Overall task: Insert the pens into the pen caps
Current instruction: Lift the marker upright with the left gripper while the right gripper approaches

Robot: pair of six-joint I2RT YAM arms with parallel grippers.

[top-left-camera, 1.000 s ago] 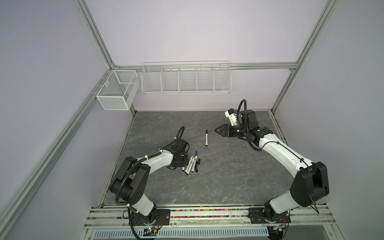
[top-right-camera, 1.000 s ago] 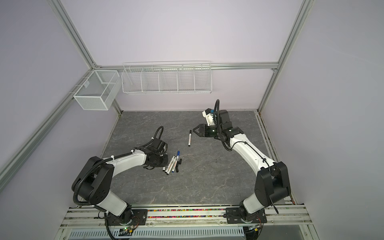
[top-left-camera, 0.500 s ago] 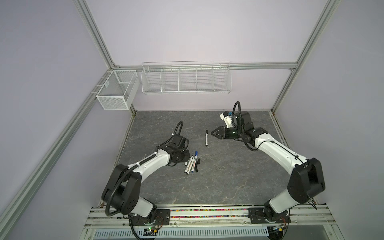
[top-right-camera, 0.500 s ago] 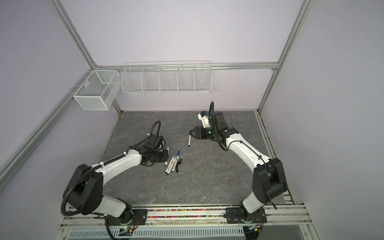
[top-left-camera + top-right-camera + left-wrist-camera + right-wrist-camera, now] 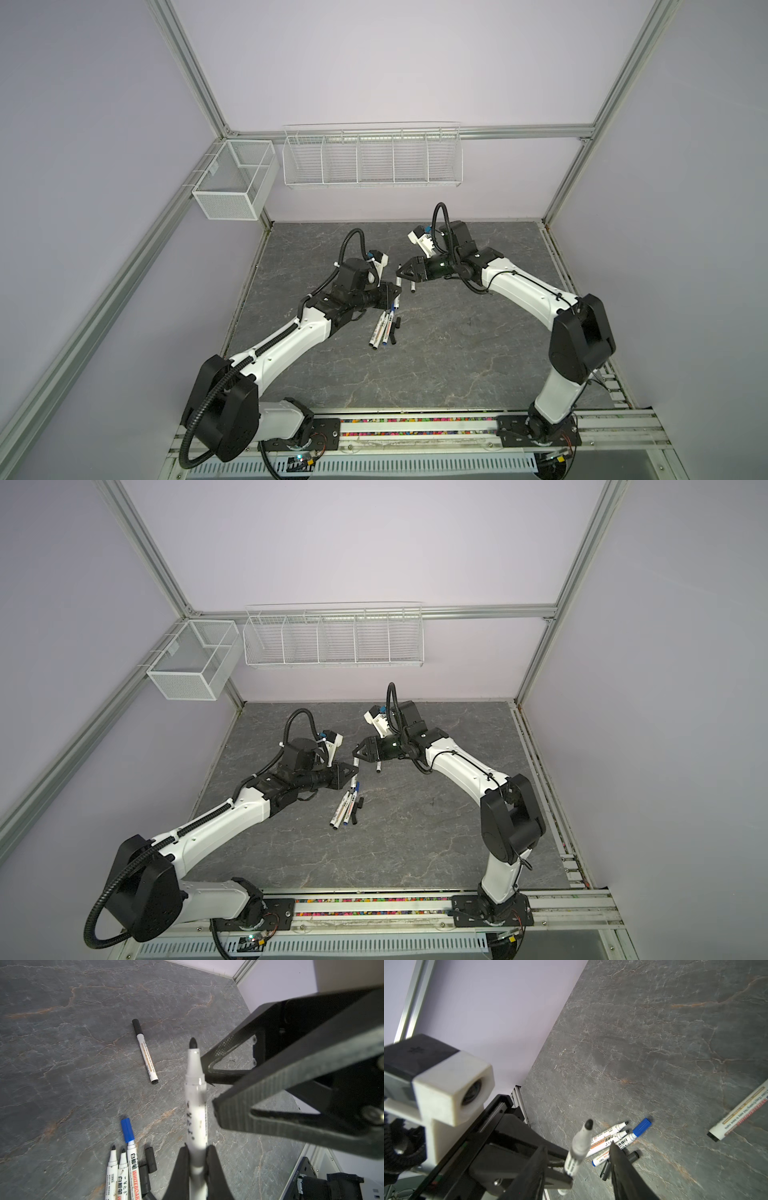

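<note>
An uncapped pen (image 5: 196, 1118) is clenched in the left gripper (image 5: 196, 1159); its tip, beside the parted fingers (image 5: 623, 1167) of the right gripper (image 5: 399, 274), could be knocked askew

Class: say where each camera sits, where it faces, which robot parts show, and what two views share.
Top views: high in front, looking down at the table; both arms show.
Left wrist: on its arm, facing along the left gripper gripping a pen; right gripper shows.
Right wrist: on its arm, facing that pen past the right gripper.
Wrists share: blue-capped pen.
</note>
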